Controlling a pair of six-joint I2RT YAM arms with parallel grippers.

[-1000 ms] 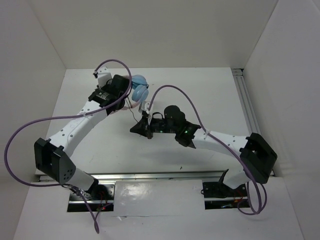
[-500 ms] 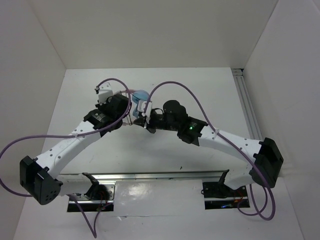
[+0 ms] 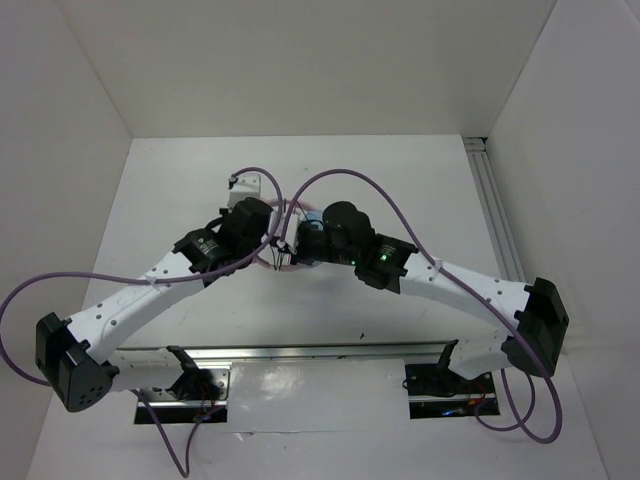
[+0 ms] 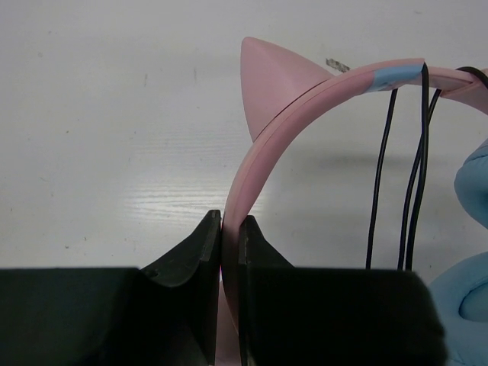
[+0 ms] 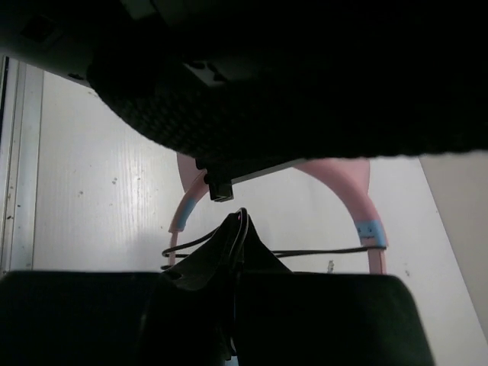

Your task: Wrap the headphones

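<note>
In the left wrist view my left gripper (image 4: 230, 226) is shut on the thin pink headband (image 4: 255, 156) of the headphones, just below a cat-ear point (image 4: 271, 84). Black cord (image 4: 415, 175) hangs in several strands across the band, beside a light blue ear cup (image 4: 474, 183). My right gripper (image 5: 242, 219) is shut on the black cord (image 5: 320, 252), under the headband's arc (image 5: 354, 187). From above, both grippers (image 3: 270, 238) (image 3: 293, 245) meet mid-table and hide most of the headphones; only parts of the pink band and a bit of blue ear cup (image 3: 310, 217) show.
Thick purple cables (image 3: 350, 178) loop above both wrists. A metal rail (image 3: 495, 210) runs along the table's right edge and another (image 3: 320, 352) along the front by the arm bases. White walls close in the left, back and right.
The left arm swung the headphones from the back left toward the middle. The right gripper moved up a little, so the two wrists now sit side by side.
</note>
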